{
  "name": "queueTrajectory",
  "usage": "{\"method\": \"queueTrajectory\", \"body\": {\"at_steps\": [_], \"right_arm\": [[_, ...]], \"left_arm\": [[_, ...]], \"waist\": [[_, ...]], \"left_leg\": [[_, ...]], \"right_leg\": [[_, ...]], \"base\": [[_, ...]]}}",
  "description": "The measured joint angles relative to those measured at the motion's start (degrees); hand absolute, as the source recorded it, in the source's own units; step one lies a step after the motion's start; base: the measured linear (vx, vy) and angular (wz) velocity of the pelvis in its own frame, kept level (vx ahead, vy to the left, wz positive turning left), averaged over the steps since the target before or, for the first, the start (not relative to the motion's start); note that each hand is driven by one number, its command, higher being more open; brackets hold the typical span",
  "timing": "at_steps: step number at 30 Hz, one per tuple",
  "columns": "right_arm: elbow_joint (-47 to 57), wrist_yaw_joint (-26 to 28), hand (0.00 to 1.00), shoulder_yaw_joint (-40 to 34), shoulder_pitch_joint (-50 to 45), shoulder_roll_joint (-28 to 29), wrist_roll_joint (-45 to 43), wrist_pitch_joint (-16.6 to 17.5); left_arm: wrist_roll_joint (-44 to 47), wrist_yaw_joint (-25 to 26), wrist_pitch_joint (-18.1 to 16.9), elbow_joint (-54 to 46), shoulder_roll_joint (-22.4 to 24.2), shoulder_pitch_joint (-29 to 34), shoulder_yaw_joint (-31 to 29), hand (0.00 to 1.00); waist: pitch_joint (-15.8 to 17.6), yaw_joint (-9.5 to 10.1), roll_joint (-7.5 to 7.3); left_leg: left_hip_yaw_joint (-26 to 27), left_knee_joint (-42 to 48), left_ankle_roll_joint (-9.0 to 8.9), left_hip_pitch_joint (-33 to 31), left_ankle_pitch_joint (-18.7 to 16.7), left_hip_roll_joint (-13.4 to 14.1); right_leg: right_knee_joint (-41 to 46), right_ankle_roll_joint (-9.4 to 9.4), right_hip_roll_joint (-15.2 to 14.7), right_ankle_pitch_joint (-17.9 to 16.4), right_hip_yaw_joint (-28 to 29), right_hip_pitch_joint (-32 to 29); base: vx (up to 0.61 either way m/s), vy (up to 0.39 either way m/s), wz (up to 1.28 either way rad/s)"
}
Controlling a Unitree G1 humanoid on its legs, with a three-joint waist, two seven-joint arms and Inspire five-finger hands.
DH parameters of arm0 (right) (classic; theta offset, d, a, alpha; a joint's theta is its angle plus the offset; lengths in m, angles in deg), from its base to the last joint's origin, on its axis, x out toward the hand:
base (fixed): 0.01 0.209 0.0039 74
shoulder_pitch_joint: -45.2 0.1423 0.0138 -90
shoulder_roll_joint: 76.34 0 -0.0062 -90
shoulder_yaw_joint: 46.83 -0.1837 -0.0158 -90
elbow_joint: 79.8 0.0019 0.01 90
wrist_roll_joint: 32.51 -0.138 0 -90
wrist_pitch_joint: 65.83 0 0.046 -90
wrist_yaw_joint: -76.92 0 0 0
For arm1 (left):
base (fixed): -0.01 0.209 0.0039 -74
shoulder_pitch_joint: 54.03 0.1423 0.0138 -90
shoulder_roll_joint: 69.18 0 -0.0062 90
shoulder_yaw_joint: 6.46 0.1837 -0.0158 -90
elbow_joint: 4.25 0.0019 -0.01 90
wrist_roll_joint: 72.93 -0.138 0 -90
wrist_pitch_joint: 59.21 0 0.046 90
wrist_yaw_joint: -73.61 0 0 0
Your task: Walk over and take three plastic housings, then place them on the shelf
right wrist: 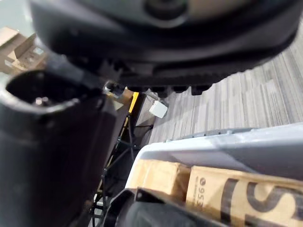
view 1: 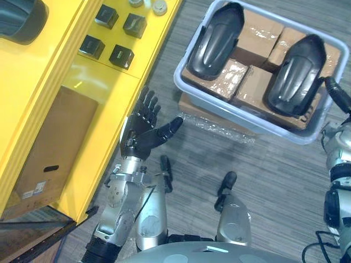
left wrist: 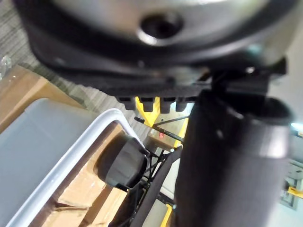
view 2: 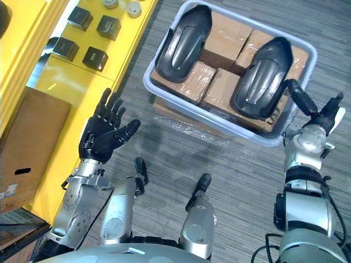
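Two dark plastic housings lie on cardboard boxes inside a grey bin (view 1: 219, 107) on the floor: one at its left (view 1: 216, 41), one at its right (view 1: 296, 76). My right hand (view 2: 315, 115) is at the bin's right corner, fingers straight, one dark finger reaching up against the right housing's right side. My left hand (view 1: 143, 131) hovers open and palm up between the yellow shelf (view 1: 82, 93) and the bin, holding nothing. The bin's rim (left wrist: 90, 137) and a housing's rounded end (left wrist: 123, 163) show past the left hand's fingers.
Several small black cubes (view 1: 122, 56) sit on the shelf's lower level, and a cardboard box (view 1: 49, 148) stands there too. A dark curved object (view 1: 19, 19) lies at the shelf's far corner. Crumpled clear wrap (view 1: 214, 123) sticks out under the bin.
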Motion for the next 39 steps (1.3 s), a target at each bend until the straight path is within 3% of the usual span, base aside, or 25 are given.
{"method": "queueTrajectory", "body": {"at_steps": [7, 16, 19, 30, 39], "right_arm": [[-2.8, 0.1, 1.0, 4.5, 9.6, -4.7, 0.0, -2.1], [-13.7, 0.0, 1.0, 8.3, 16.2, -6.8, -0.1, -13.6], [-15.6, -1.4, 1.0, 8.2, 17.1, -7.1, -0.1, -15.7], [-20.5, -1.3, 1.0, 8.1, 19.5, -10.4, 0.0, -19.0], [-21.8, -0.9, 1.0, 8.2, 21.4, -10.7, -0.1, -18.5]], "left_arm": [[0.2, 0.5, -0.5, 2.5, 0.6, 0.1, 0.8, 1.0], [0.6, 0.5, -1.5, 3.6, 0.7, 0.4, 2.8, 1.0], [0.8, 0.6, -1.7, 3.7, 0.7, 0.4, 3.5, 1.0], [2.6, 1.2, -2.4, 3.8, 0.9, 1.5, 5.4, 1.0], [2.8, 1.4, -2.5, 4.5, 0.9, 2.5, 6.4, 1.0]], "waist": [[0.8, 0.92, 0.85], [1.8, 3.04, 2.6], [1.8, 3.02, 2.67], [1.9, 3.01, 3.98], [1.9, 3.68, 5.13]], "left_leg": [[-0.9, -2.2, 0.52, -1.1, 2.3, -0.9], [-2.5, -7.1, 0.55, -1.2, 6.6, -2.1], [-2.7, -7.6, 0.64, -1.2, 7.1, -2.3], [-2.7, -10.7, 0.8, -0.5, 9.3, -2.8], [-2.7, -12.8, 0.66, 0.1, 10.8, -2.8]], "right_leg": [[1.6, -0.45, -0.7, -0.4, -0.4, -2.1], [4.0, -0.8, -1.4, -1.6, -1.9, -3.9], [4.5, -0.81, -1.6, -1.7, -2.1, -4.1], [5.9, -0.93, -2.3, -2.4, -2.1, -5.2], [6.6, -1.06, -2.2, -2.4, -2.1, -5.8]], "base": [[-0.05, 0.001, 0.07], [-0.05, -0.015, 0.12], [-0.01, -0.009, 0.05], [-0.03, -0.018, 0.02], [-0.01, -0.021, -0.01]]}}
